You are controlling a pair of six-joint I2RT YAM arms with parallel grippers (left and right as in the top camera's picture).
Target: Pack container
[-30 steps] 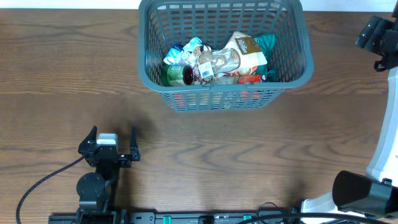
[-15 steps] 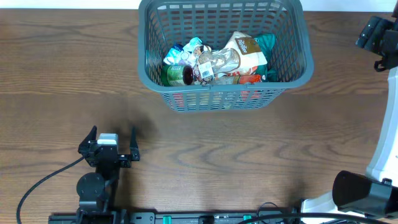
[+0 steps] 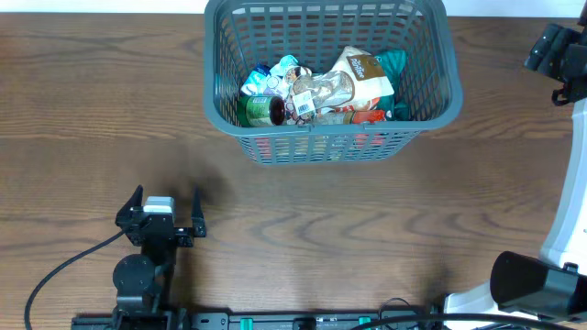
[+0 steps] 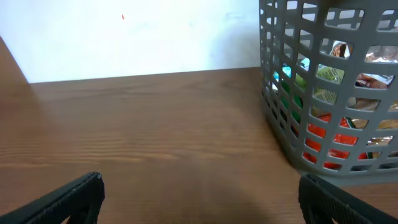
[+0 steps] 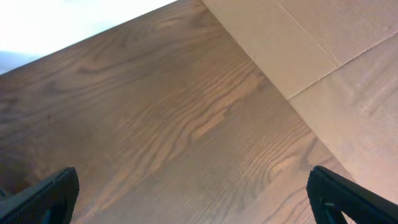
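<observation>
The dark grey lattice container (image 3: 431, 115) stands at the table's far middle, holding several packets and a green-labelled jar (image 3: 261, 110). Its slotted wall shows in the left wrist view (image 4: 292, 143) at the right, with coloured packets behind the slots. My left gripper (image 3: 165, 209) sits near the front left of the table, open and empty; its fingertips show in the left wrist view (image 4: 199, 199) far apart over bare wood. My right gripper (image 3: 559, 55) is at the far right edge, raised; its fingers (image 5: 196, 193) are spread wide and empty.
The brown wood table (image 3: 367, 220) runs across the view. A black cable (image 3: 55, 270) trails from the left gripper's wrist at the front left. A cardboard surface (image 5: 323, 37) lies beyond the table edge in the right wrist view.
</observation>
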